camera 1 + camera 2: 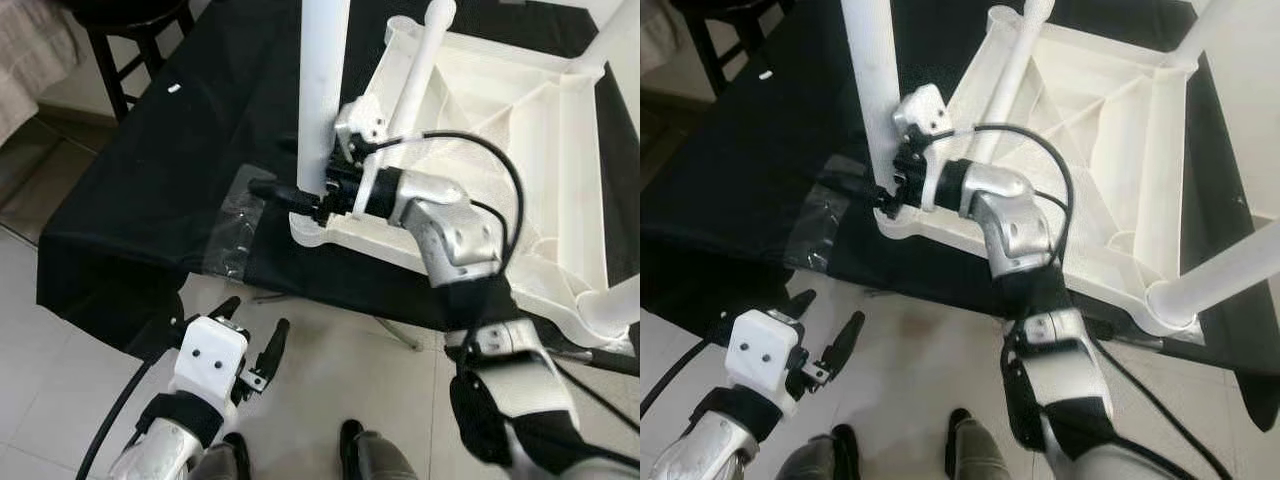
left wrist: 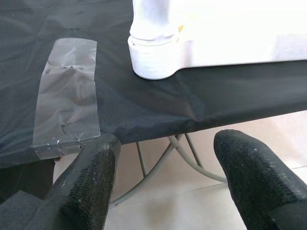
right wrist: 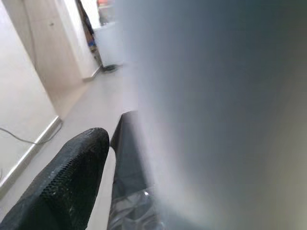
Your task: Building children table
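Far left there's a dark stool (image 1: 135,40) on the tile floor (image 1: 330,370), w/ a bit of beige fabric (image 1: 30,50) at the corner. Black cloth (image 1: 150,190) covers a low stand; its thin metal frame (image 2: 158,163) shows under the near edge in the left wrist view. A strip of clear tape lies flat on the cloth near that edge, just left of the table's corner.

Left gripper (image 1: 255,335) hangs low on the near left, over the floor, short of the cloth edge. Fingers (image 2: 91,182) spread wide, nothing between them.

Center: white kids table (image 1: 520,130) lies upside down on the cloth, underside ribs facing up. One leg (image 1: 322,90) stands upright in the near-left corner socket (image 2: 153,62). A 2nd leg (image 1: 415,70) rises from the far-left corner, tilted a bit.

Right gripper (image 1: 285,195) reaches in from the right and sits at the base of that near-left leg, right above the socket. Fingers are open around the leg: one black finger (image 3: 62,182) shows on the leg's left side in the right wrist view, leg blurry and huge right beside it. Black cable (image 1: 490,170) loops over the right arm.

Right side: two more legs, one at far right (image 1: 620,30), one at near right (image 1: 1230,275) angling off toward the right.

Near edge, center: a person's dark shoes (image 1: 345,450) on the tile.
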